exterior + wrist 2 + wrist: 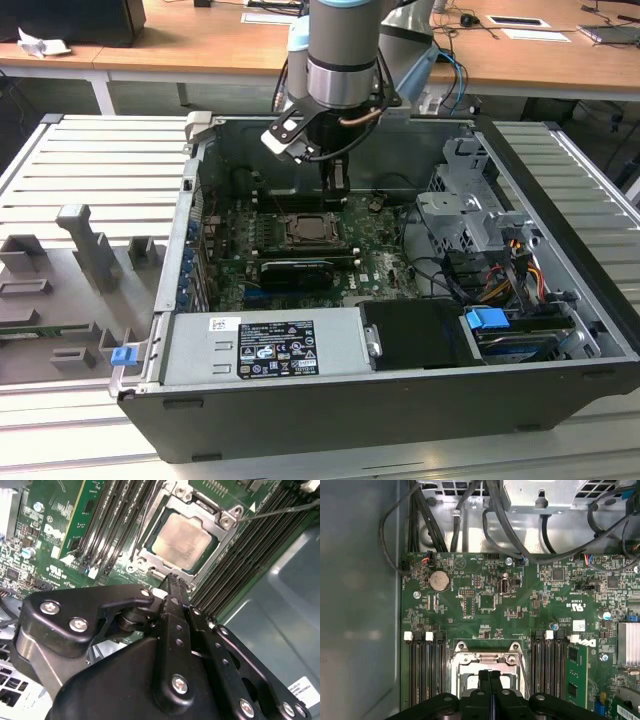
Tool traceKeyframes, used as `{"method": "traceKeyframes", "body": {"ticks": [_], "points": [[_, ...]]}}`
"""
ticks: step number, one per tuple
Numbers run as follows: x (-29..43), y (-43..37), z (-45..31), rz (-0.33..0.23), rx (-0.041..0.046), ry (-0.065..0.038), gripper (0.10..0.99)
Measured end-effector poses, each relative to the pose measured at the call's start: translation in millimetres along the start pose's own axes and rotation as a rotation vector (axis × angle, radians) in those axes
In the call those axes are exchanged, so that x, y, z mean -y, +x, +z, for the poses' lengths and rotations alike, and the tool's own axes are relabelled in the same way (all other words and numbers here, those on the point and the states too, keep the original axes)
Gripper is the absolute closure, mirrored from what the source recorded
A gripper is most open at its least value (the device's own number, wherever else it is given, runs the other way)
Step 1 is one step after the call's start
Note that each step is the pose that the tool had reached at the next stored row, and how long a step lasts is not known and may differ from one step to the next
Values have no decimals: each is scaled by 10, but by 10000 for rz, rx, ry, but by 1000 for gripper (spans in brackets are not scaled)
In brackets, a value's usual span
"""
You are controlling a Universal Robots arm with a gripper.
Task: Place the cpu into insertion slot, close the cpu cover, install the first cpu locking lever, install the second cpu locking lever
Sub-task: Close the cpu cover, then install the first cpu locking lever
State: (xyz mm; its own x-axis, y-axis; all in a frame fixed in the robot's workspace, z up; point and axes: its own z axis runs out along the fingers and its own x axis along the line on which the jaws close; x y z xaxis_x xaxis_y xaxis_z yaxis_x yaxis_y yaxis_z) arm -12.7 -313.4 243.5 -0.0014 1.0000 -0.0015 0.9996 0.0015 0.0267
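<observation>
Pointing down, fingers [484,684] together near cpu [182,540]

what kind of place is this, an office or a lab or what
Most likely a robotics lab or test workshop: an opened computer case lies on a ribbed metal bench, a robot arm reaches down into it over the green motherboard, and wooden desks with papers stand behind.

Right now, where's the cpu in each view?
Exterior view: the cpu sits mid-board, beside the gripper.
Second wrist view: pale square just past the gripper's tip.
First wrist view: partly hidden behind the gripper.
Shared landmark: black memory slots on both sides.
</observation>
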Motion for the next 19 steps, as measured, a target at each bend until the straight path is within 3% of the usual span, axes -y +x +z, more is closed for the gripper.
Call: {"method": "traceKeyframes", "body": {"ticks": [8, 19], "points": [[207, 1, 109, -224, -24, 34, 980], [250, 1, 110, -226, -24, 34, 980]]}}
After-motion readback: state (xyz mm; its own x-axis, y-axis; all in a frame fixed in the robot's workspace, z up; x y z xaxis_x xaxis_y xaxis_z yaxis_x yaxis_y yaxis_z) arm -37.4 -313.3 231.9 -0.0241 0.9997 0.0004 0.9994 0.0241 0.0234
